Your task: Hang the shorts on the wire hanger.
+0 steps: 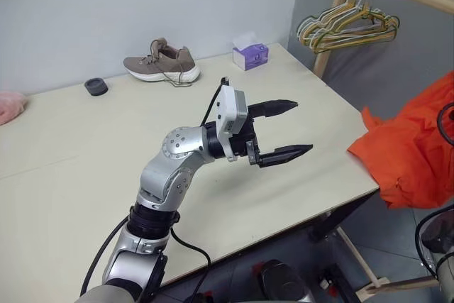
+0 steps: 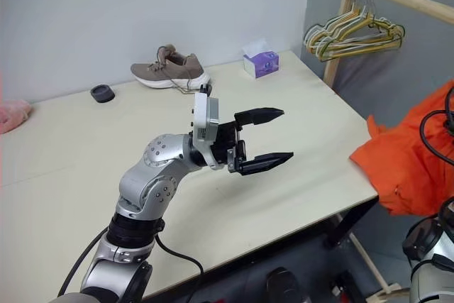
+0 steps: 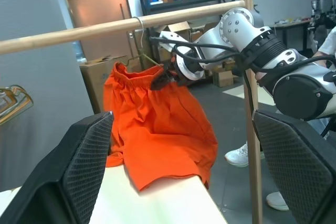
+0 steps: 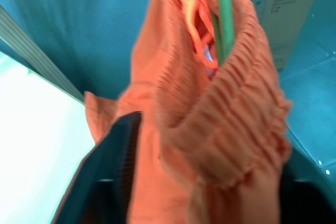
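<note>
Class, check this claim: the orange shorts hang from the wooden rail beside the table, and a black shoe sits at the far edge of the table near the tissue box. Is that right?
Not quite. The shoe is brown with a white sole, not black, as the left eye view shows. The rest stands: the shorts hang from the wooden rail, and the shoe sits near the tissue box.

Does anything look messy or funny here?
Yes. The bright orange fabric shorts hang bunched and lopsided from the wooden rail, their lower edge slumped onto the pale table's corner. A brown sneaker also sits on that table.
</note>
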You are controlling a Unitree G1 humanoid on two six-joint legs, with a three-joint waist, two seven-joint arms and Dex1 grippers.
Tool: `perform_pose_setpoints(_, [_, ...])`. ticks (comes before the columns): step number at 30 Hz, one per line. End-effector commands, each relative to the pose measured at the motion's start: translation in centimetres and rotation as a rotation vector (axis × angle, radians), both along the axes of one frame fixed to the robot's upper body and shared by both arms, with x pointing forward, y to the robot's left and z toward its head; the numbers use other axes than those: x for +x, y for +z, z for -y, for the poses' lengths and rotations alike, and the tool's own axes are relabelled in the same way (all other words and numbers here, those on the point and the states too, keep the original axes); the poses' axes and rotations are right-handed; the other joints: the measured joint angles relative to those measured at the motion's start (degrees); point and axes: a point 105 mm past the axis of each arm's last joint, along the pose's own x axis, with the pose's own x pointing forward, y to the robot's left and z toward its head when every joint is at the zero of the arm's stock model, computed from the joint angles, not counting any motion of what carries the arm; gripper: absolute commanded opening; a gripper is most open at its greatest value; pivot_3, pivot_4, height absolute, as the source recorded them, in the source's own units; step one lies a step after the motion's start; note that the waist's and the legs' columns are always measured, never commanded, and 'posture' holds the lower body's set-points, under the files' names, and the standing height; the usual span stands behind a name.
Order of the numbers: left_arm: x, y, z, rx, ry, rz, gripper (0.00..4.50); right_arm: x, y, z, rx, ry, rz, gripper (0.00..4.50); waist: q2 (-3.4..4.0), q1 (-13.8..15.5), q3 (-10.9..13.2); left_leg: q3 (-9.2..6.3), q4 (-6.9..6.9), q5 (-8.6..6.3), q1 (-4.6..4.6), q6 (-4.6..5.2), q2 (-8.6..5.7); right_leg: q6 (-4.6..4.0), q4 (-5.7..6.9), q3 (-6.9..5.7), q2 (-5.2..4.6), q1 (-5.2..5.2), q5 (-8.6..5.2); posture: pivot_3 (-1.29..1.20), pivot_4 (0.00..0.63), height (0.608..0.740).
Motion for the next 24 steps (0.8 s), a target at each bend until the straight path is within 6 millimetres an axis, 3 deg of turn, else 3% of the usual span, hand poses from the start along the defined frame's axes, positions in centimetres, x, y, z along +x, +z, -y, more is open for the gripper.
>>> perform_pose_setpoints(1, [-0.4,0.8,0.2,-0.008,-0.009,0.045,4.50,-0.4,2.2,0.1,-0.063,-0.021,0.077,4.19,0.01,-0.1,0.0,0.00,0.00,0.00,0.00,0.00,0.00,0.00,0.00,0.00,0.00,0.00,0.00,-0.40,0.081,0.740])
perform_pose_setpoints(2, [-0.4,0.8,0.2,-0.008,-0.008,0.045,4.50,-0.4,2.4,0.1,-0.081,-0.024,0.085,4.45,0.02,-0.2,0.0,0.00,0.00,0.00,-0.01,0.00,0.00,0.00,0.00,0.00,0.00,0.00,0.00,-0.40,0.082,0.740])
perform_pose_setpoints(11, [-0.4,0.7,0.1,-0.003,-0.005,0.044,4.50,-0.3,5.1,0.1,-0.274,-0.059,0.162,4.45,0.02,-0.2,0.1,0.01,-0.02,-0.01,0.01,0.01,0.00,0.01,0.00,0.01,0.00,-0.01,0.00,-0.40,0.081,0.740])
perform_pose_setpoints(18, [-0.3,0.7,0.0,-0.001,0.006,0.041,4.50,-0.9,8.4,0.3,-0.522,-0.141,0.240,4.45,0.01,-0.2,0.1,0.00,-0.02,-0.01,0.01,0.01,0.00,0.01,-0.04,0.00,0.00,-0.05,0.00,-0.39,0.080,0.740])
perform_pose_setpoints(21, [-0.1,0.7,-0.1,0.001,0.021,0.039,4.50,-0.3,10.4,-1.8,-0.647,-0.063,0.351,4.45,-0.02,-0.3,0.2,0.00,-0.03,-0.01,0.01,0.02,0.01,0.01,-0.06,0.00,0.00,-0.06,0.00,-0.39,0.080,0.740])
perform_pose_setpoints(24, [1.0,0.6,-1.0,0.006,0.100,0.038,4.50,1.1,11.2,-6.4,-0.737,0.166,0.458,4.45,-0.07,-0.5,0.3,0.03,-0.05,-0.01,0.01,0.02,0.02,0.02,-0.05,0.03,0.00,-0.03,-0.01,-0.39,0.082,0.740])
